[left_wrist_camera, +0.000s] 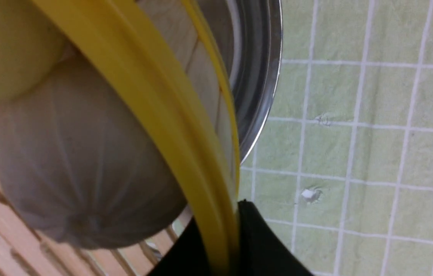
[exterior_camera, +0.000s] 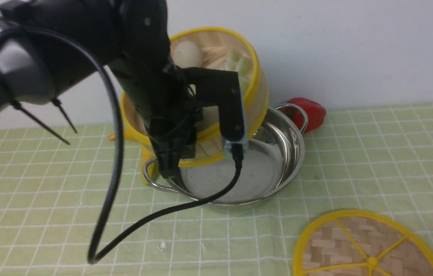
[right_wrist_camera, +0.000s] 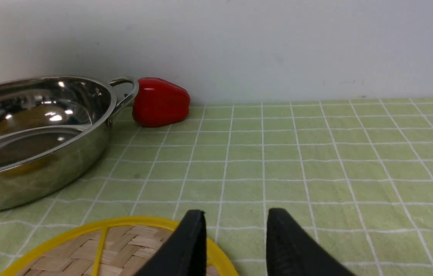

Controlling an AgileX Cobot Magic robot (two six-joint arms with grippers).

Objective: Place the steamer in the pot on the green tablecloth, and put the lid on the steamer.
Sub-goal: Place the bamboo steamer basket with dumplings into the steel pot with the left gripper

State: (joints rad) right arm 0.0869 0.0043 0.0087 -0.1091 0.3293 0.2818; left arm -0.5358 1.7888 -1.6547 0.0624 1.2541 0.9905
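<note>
Steamer: the steamer hangs steeply tilted at the upper centre of the front frame, its open mouth turned toward the camera. Its lower yellow rim dips over the left half of the pot. Whether it touches the metal cannot be told.
Contents: a pale bun and light dumplings lie against the slatted floor. In the left wrist view a pleated bun presses close to the rim.
Left pincer: the left gripper is clamped narrow on the steamer's yellow rim, with a black finger on either side of the wall. In the front view the arm's dark bulk and its looping cable cover most of the grip.
Pot: it sits mid-frame on the green tablecloth, shiny and with nothing resting on its visible floor. One looped handle points to the back right, the other to the front left.
Lid: the lid lies flat on the cloth at the lower right corner, well apart from the pot, partly cut off by the frame edge.
Right pincer: the right gripper hovers well above the table with its fingers parted. Cloth and a bit of the lid's rim show between them, and nothing is held.
Bystander: a red pepper rests against the white wall, just behind the pot's back-right handle.
</note>
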